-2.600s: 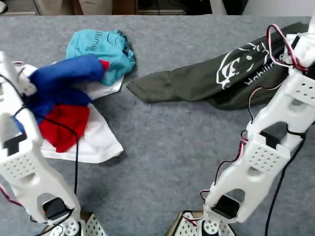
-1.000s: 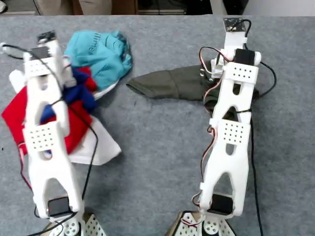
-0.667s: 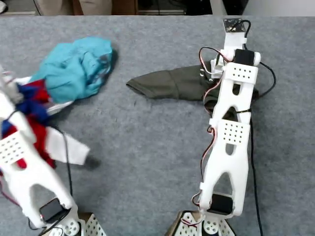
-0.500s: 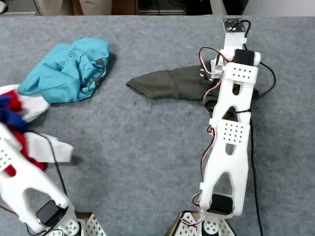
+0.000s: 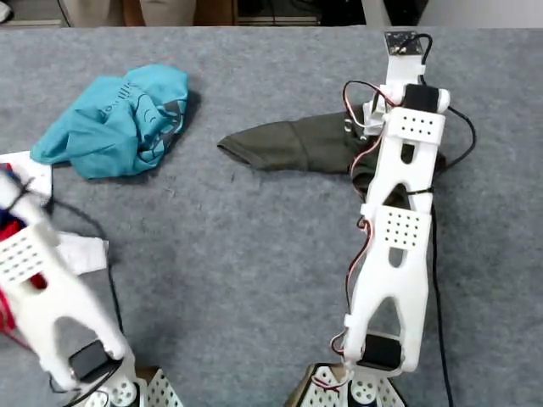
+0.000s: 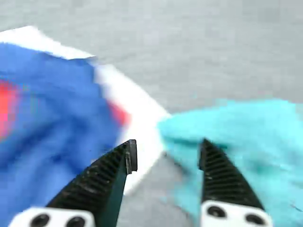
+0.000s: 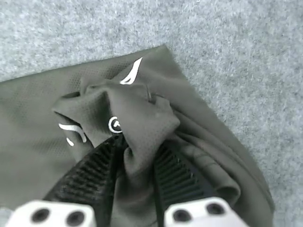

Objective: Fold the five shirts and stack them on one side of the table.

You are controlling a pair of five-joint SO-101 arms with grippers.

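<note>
Table [image 5: 254,280], grey felt, bears olive shirt [image 5: 288,144] clamped in right jaws; left jaws apart.

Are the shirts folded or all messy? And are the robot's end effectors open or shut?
Teal shirt: crumpled, not folded.
Green shirt: bunched up, not folded.
White shirt: unfolded, partly covered.
Blue shirt: rumpled, lying on the white shirt.
Left end effector: open, holding nothing.
Right end effector: shut on the green shirt.
</note>
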